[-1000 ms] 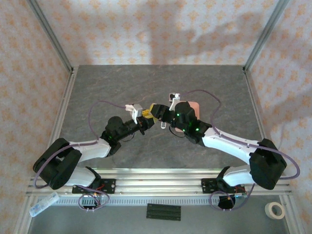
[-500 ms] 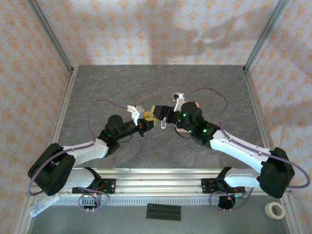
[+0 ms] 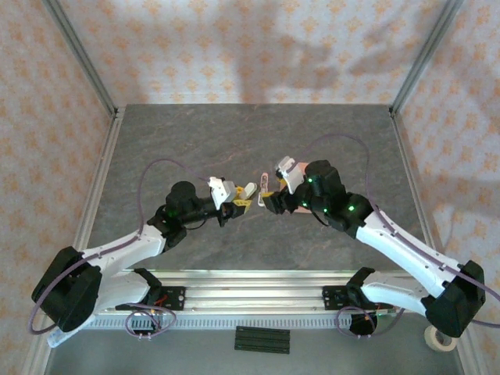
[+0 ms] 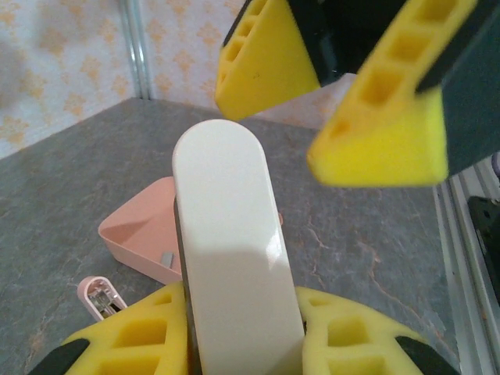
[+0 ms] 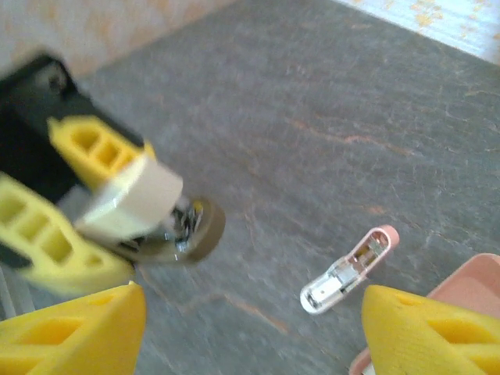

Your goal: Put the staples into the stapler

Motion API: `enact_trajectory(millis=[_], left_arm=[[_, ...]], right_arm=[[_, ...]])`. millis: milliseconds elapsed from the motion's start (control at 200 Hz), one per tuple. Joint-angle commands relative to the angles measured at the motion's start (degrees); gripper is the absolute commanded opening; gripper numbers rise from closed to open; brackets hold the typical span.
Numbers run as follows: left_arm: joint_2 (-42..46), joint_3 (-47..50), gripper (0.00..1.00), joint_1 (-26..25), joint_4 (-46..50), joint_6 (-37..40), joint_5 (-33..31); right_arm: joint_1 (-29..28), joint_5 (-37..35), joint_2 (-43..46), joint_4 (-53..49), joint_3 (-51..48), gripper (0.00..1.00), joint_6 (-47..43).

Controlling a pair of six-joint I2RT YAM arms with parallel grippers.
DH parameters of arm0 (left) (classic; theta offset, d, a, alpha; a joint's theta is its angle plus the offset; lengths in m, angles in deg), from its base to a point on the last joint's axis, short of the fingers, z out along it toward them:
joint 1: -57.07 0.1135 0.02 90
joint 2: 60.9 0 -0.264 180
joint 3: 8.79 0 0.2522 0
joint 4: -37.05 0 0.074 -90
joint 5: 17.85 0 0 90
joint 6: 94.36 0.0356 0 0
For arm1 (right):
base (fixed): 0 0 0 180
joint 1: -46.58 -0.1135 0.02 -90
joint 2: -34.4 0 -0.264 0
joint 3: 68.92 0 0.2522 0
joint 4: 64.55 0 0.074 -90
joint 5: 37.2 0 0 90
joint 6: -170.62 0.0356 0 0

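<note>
Stapler [image 4: 228,234] clamped w/in left pincer [image 4: 244,337]

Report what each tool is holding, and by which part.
The left tool grips the pale stapler by its sides at the near end, leaving the rounded tip free. The right tool is open and holds nothing.

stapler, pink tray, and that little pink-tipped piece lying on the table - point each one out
stapler [image 4: 230,258]: left wrist view, middle of its pale top face.
pink tray [image 4: 148,223]: left wrist view, bare inside.
pink-tipped piece [image 5: 350,271]: right wrist view, its clear mid-section.
</note>
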Motion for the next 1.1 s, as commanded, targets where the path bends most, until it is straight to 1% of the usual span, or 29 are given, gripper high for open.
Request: enact_trajectory(millis=[0,150,305,400,546,656,721,771,876,961,1096], left_arm=[[1.36,-1.87,0.0,0.44,3.4,4.87,4.4],[1.56,-2.05,0.0,0.45,4.02,6.18,6.6],[1.46,-2.37,0.0,0.41,4.69,6.1,8.45],[1.2,-2.42,0.0,0.47,4.51,5.82,9.25],[1.06,-2.18,0.0,0.43,3.21,5.36,9.77],[0.98,-2.15,0.0,0.48,3.0,5.24,10.21],[0.77,-2.15,0.0,0.47,2.66,5.2,10.41],[0.59,-2.07,0.0,0.48,2.16,4.94,10.52],[-0.18,-1.9,0.0,0.47,0.39,3.82,11.27],[-0.8,-1.8,0.0,0.46,-1.12,2.84,11.92],[-1.42,-1.54,0.0,0.43,-2.49,1.95,12.42]], right_arm=[[0.42,2.04,0.03,-8.8,2.36,0.72,-20.58],[0.45,2.2,-1.72,-8.82,3.26,0.7,-29.8],[0.45,3.82,-3.7,-8.02,4.28,0.7,-35.86],[0.52,5.78,-5.45,-8.56,5.75,0.7,-38.03],[0.68,12.26,-7.87,-9.13,7.36,0.66,-40.49],[1.0,16.75,-10.04,-11.75,9.16,0.64,-43.16],[1.27,19.41,-10.89,-13.77,10.1,0.6,-45.51],[1.35,20.31,-11.25,-14.25,10.36,0.56,-46.79],[2.08,22.69,-11.99,-15.15,10.9,0.54,-47.82],[2.9,24.74,-12.95,-17.06,11.95,0.49,-48.99],[3.34,26.78,-13.61,-17.24,12.32,0.47,-49.39]])
